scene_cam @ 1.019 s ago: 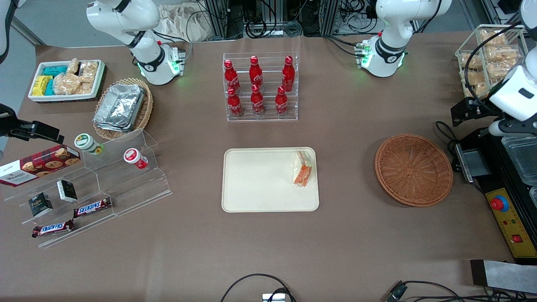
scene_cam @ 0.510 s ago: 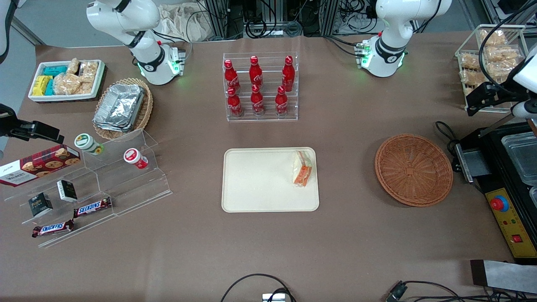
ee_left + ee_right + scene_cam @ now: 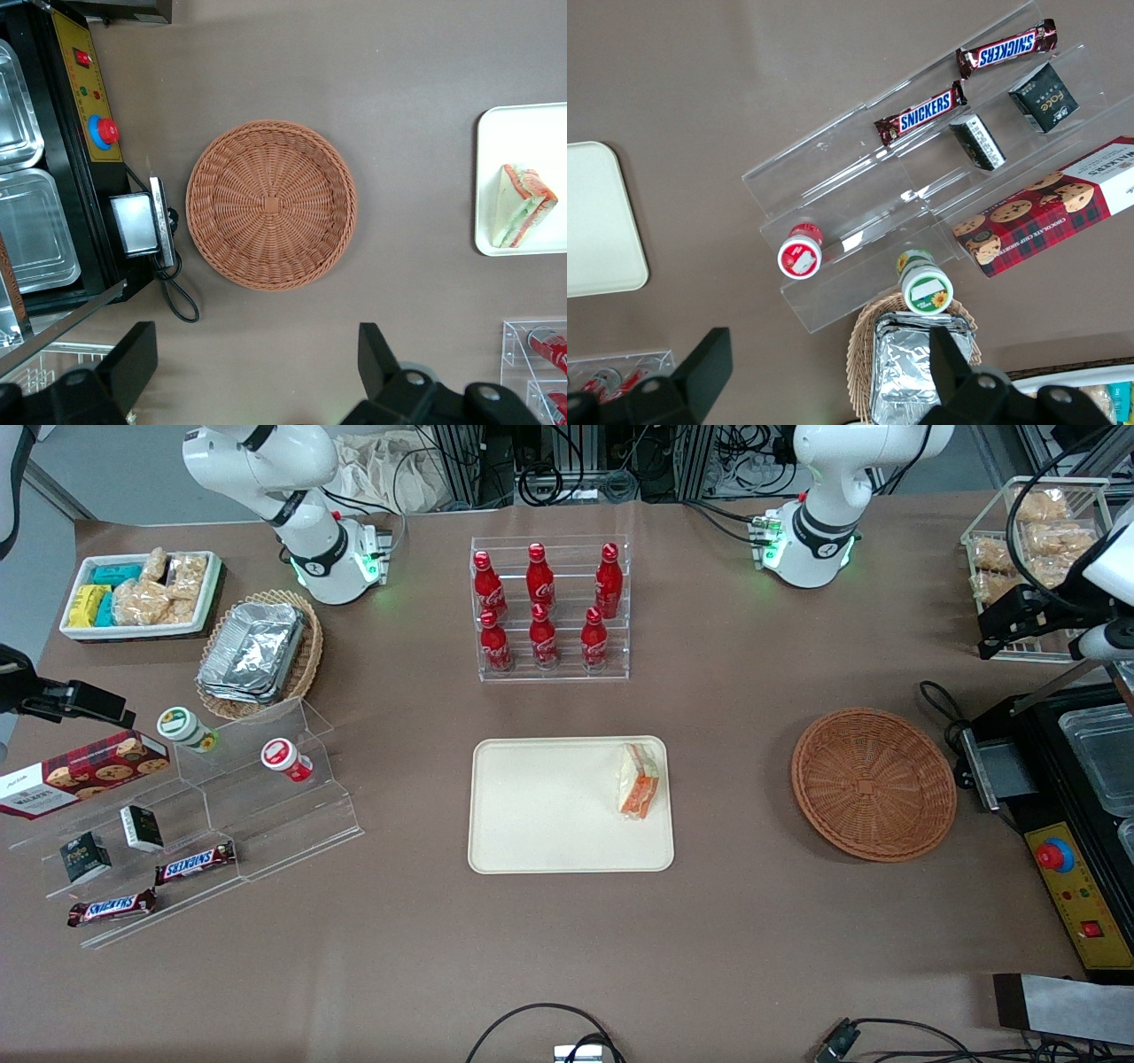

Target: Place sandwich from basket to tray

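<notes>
The sandwich, a wrapped wedge with orange and green filling, lies on the cream tray, near the tray's edge that faces the basket. The round brown wicker basket holds nothing. My left gripper hangs high at the working arm's end of the table, farther from the front camera than the basket. In the left wrist view the gripper is open with only bare table between its fingers. That view also shows the basket, the sandwich and the tray.
A black machine with a red button stands beside the basket at the table's end. A wire rack of snack bags sits near the gripper. A clear rack of red bottles stands farther from the front camera than the tray.
The left gripper has risen a little, with nothing in it. The sandwich, tray and basket have stayed where they were.
</notes>
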`<action>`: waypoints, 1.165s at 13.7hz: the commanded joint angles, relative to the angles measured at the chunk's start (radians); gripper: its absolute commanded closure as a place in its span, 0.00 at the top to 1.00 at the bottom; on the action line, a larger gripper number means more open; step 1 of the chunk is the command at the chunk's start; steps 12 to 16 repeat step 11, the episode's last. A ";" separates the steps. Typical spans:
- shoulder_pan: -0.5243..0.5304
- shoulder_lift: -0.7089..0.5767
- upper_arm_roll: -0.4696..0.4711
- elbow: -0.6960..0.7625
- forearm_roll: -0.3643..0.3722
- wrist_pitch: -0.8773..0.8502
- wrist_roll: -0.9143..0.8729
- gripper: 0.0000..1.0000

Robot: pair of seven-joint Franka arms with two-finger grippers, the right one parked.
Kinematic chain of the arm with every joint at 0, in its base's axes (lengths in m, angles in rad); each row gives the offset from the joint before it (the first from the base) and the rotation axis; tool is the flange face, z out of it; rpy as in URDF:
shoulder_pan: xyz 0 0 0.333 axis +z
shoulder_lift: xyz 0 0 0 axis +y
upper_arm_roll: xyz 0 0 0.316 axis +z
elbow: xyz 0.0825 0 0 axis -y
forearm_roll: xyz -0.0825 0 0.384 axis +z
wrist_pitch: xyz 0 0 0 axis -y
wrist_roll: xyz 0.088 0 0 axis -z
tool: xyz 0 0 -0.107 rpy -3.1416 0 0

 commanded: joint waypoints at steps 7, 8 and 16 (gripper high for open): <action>-0.008 -0.030 0.013 -0.029 -0.055 -0.010 -0.003 1.00; -0.008 -0.030 0.013 -0.030 -0.057 -0.010 -0.007 1.00; -0.008 -0.030 0.013 -0.037 -0.079 -0.009 -0.010 1.00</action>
